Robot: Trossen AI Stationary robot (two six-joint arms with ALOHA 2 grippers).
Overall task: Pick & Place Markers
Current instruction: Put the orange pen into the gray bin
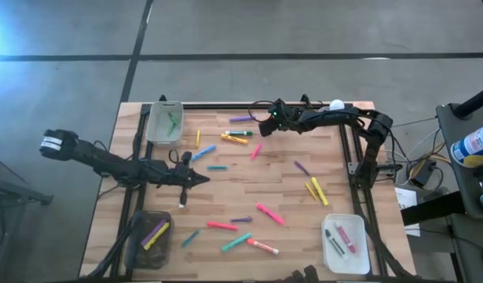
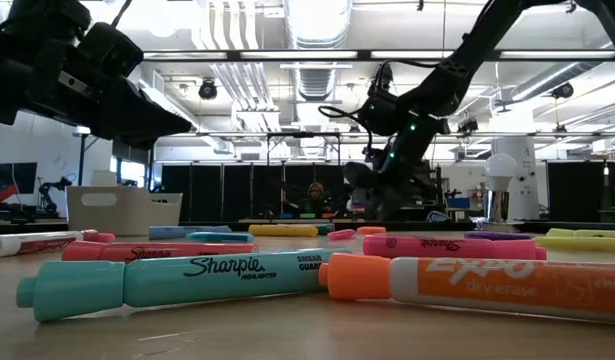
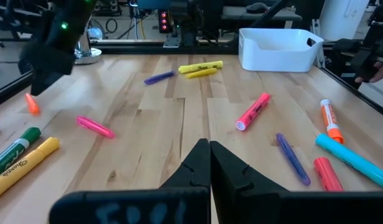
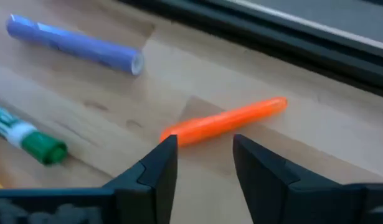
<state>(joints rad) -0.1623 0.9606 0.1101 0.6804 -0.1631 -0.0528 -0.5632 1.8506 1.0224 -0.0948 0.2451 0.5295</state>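
Many markers lie scattered on the wooden table (image 1: pixel 225 196). My right gripper (image 1: pixel 266 124) is near the table's far edge, open and slanting down. Its fingertips (image 4: pixel 203 152) stand just short of an orange marker (image 4: pixel 225 121) that lies flat on the wood, one on each side of its near end. A purple marker (image 4: pixel 76 45) and a green-capped marker (image 4: pixel 29 138) lie beside it. My left gripper (image 1: pixel 195 179) waits shut above the table's left middle, holding nothing (image 3: pixel 210 158).
A white bin (image 1: pixel 164 122) with a green marker stands at the far left. A dark bin (image 1: pixel 151 236) with purple and yellow markers is at the near left, and a white bin (image 1: pixel 345 242) with markers at the near right. A black frame rail (image 4: pixel 291 37) runs close behind the orange marker.
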